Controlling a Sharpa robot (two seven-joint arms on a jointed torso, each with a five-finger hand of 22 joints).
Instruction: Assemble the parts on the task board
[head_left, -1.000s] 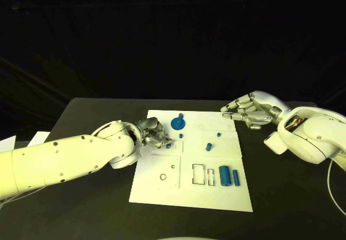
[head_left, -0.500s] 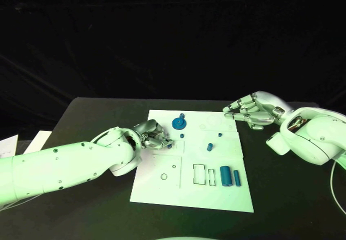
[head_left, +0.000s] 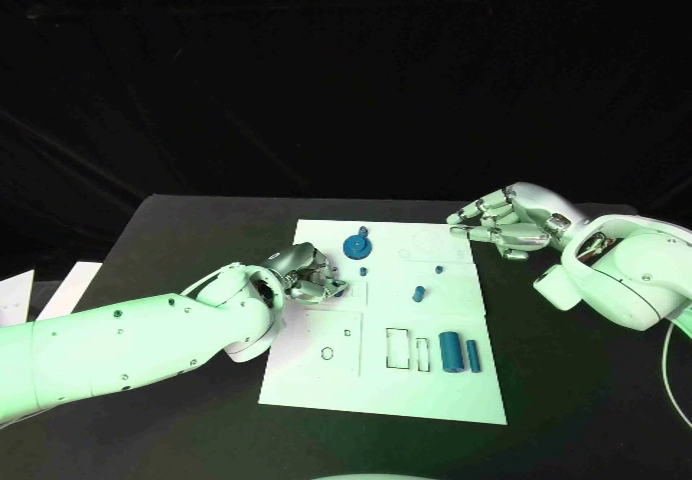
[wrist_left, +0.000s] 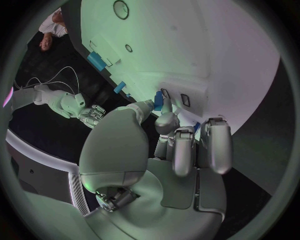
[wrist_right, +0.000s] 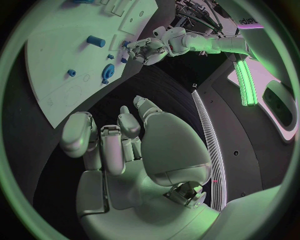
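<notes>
At the task board (head_left: 378, 390)'s left edge, left hand (head_left: 306, 274): fingers curled together over a small blue part (wrist_left: 159, 100), seemingly pinching it above a rectangular slot, presumably to seat it. Off the task board's far right corner, right hand (head_left: 500, 224): fingers loosely bent and apart, holding nothing, hovering over the black table (head_left: 188, 240), judged to be parked clear of the work. On the task board: blue gear (head_left: 355, 245) toward its far edge, short blue peg (head_left: 418, 294) near centre, two blue bars (head_left: 459, 353) beside outlined slots toward its near right, awaiting assembly.

Matt white task board (head_left: 378, 385); glossy metallic left robot hand (head_left: 307, 273)
</notes>
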